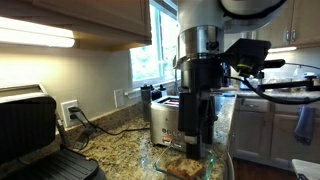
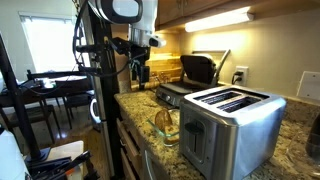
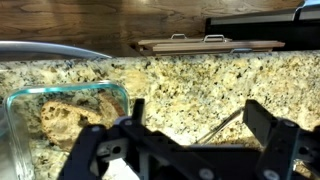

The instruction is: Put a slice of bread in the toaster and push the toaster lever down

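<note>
Slices of bread [image 3: 68,117] lie in a clear glass dish [image 3: 20,100] on the granite counter, at the left of the wrist view. The dish also shows in both exterior views [image 1: 185,166] [image 2: 165,123]. The steel toaster [image 2: 232,125] stands on the counter, and it shows behind the arm in an exterior view [image 1: 163,121]. My gripper [image 3: 198,125] is open and empty. It hangs above bare counter just to the right of the dish in the wrist view, and it shows in both exterior views [image 1: 192,143] [image 2: 140,72]. The toaster's lever is clearly visible in an exterior view.
A big black grill press [image 1: 35,140] [image 2: 197,72] stands open on the counter. A wooden board [image 3: 210,43] lies at the back against the wall. A wall socket with a cord [image 1: 70,112] is behind the press. A window [image 1: 150,50] is beyond the toaster.
</note>
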Robot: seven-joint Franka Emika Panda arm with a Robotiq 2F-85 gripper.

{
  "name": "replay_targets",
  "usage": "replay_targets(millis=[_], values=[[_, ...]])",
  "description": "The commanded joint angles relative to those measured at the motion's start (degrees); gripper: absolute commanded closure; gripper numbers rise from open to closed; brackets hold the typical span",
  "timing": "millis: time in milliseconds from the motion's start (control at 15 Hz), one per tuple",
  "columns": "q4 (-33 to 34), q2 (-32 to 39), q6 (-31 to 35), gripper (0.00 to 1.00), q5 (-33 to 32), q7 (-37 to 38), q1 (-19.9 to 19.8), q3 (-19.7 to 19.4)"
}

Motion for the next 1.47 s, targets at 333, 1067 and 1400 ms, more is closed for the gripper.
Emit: replay_targets(millis=[333,1067,1400], values=[[2.51,6.65,3.06,0.0,-2.16,4.38,-1.06,0.14],[2.87,7.56,2.12,0.0,-0.99,2.67,-0.6,-0.33],[3.59,8.67,2.06,0.0,-1.11,2.76,-0.73,-0.41]])
